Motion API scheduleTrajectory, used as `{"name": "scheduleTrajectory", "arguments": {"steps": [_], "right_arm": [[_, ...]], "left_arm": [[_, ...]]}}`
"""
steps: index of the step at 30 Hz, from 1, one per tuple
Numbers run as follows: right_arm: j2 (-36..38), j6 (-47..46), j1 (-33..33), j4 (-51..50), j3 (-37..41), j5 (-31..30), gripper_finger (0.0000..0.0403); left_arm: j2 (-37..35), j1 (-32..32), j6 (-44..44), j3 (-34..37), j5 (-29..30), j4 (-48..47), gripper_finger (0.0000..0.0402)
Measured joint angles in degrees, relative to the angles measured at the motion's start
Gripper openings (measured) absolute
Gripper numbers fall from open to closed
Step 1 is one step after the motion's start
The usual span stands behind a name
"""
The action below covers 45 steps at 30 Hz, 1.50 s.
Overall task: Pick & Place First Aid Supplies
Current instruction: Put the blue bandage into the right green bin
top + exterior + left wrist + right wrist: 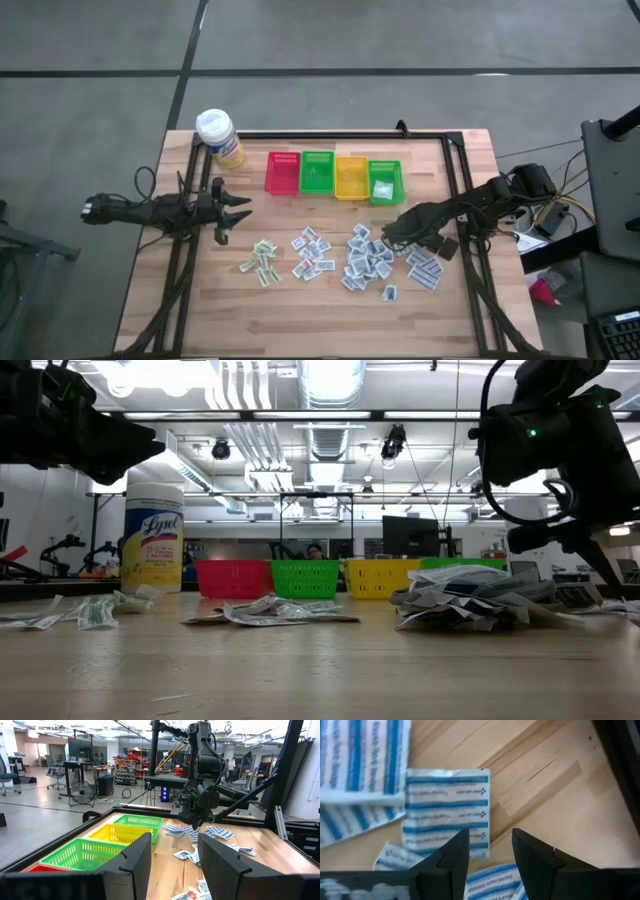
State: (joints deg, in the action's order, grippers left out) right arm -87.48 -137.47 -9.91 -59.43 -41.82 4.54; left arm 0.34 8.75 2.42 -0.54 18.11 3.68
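Right now the right gripper (392, 233) hangs low over the right-hand pile of packets (375, 262), its jaws a little apart with nothing between them. In its wrist view a blue-striped packet (447, 810) lies flat on the wooden table (545, 780) just ahead of the fingertips, overlapping others beside it. More packets lie in loose clusters across the middle of the table, with a greenish batch (263, 260) nearer the left. One packet (382, 189) already sits in the rightmost green basket (386, 170), which stands in a row with the yellow basket (351, 176), another green basket (317, 172) and the red basket (283, 172) along the far side. A yellow wipes bottle (220, 138) stands at the far left.

The step in hand looks like a pick from the right pile, with most of the sorting left. The next move likely calls for lowering onto a single packet's edge and closing without dragging its neighbours.

The left gripper (236, 210) waits at the left, jaws partly apart and empty.
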Motion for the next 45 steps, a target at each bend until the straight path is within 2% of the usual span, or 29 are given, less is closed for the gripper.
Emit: {"name": "scheduleTrajectory", "arguments": {"steps": [8, 19, 33, 45], "right_arm": [[-0.50, -0.83, 0.04, 4.32, 3.35, -0.18, 0.0148], [-0.92, 1.07, 0.04, 4.80, 3.45, -0.20, 0.0144], [-0.90, 1.18, 0.11, 7.62, 4.68, -1.28, 0.0066], [-0.67, 2.92, 0.07, 7.77, 4.70, -1.71, 0.0020]], "left_arm": [[0.00, -0.02, -0.02, 0.00, 0.00, 0.00, 0.0158], [0.00, -0.01, -0.04, 0.02, -0.01, -0.02, 0.0158], [0.00, -0.02, -0.07, 0.01, -0.01, -0.03, 0.0158], [0.00, -0.01, -0.07, 0.00, -0.02, -0.04, 0.0158]]}}
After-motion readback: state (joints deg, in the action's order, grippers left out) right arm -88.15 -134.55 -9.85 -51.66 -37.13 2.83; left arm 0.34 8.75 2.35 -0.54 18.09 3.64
